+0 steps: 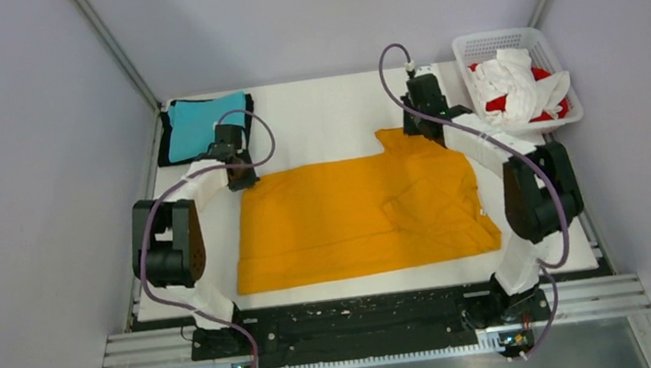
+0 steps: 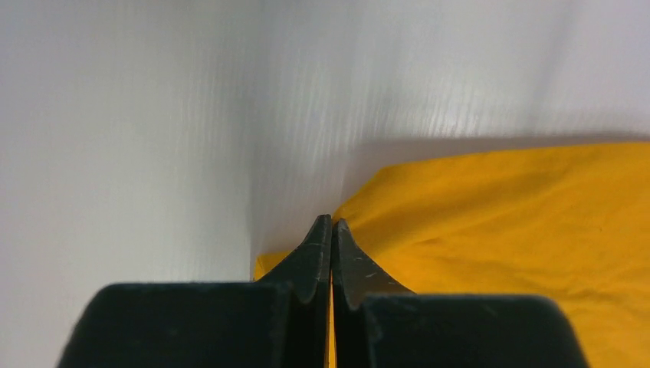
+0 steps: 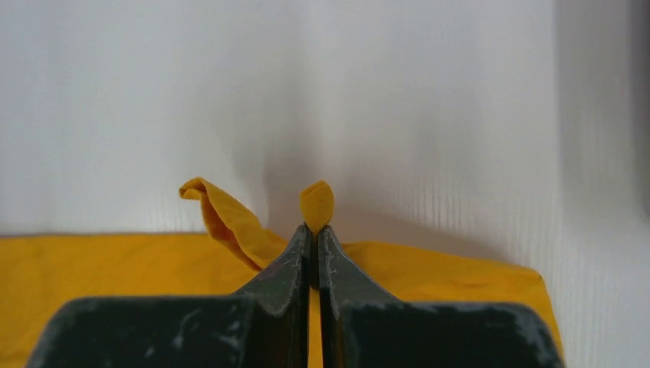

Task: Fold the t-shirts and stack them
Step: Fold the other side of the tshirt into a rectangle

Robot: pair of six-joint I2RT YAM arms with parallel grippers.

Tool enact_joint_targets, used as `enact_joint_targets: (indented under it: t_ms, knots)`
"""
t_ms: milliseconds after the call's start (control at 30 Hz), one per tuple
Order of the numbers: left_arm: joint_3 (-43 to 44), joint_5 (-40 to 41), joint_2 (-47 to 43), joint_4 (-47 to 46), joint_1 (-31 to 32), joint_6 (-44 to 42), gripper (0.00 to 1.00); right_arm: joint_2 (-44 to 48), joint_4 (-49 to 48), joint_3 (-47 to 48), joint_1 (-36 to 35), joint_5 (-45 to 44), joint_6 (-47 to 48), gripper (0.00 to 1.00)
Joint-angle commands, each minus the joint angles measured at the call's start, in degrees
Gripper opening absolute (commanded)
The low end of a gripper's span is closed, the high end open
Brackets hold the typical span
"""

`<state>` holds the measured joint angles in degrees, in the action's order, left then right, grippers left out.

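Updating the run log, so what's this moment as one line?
item: orange-yellow t-shirt | left pincer: shut on far-left corner | right pincer: shut on far edge | stack: teal t-shirt on black t-shirt

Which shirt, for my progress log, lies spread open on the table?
The orange-yellow t-shirt, laid out mid-table. The teal t-shirt lies folded at far left; the white t-shirt and red t-shirt sit bunched in the basket.
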<state>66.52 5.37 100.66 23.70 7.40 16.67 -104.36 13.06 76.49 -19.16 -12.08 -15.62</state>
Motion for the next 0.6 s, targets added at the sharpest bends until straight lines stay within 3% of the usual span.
enact_joint_targets:
  t_ms: [0,267,567]
  knots:
    - [-5.02,-0.28,-7.15,-5.56,0.91,1.6,0.0,10.76,-0.02,-7.0,-1.32,2.6,-0.44,0.0]
    - [-12.6,6.92,-15.06,-6.71,5.31,3.66,0.0,27.13,5.2,-17.4,-2.1,9.26,-1.7,0.0]
    - [-21.97,13.66,-25.43,-7.37,7.45,8.98,0.0,37.99,14.61,-22.43,-2.31,11.31,-1.65,0.0]
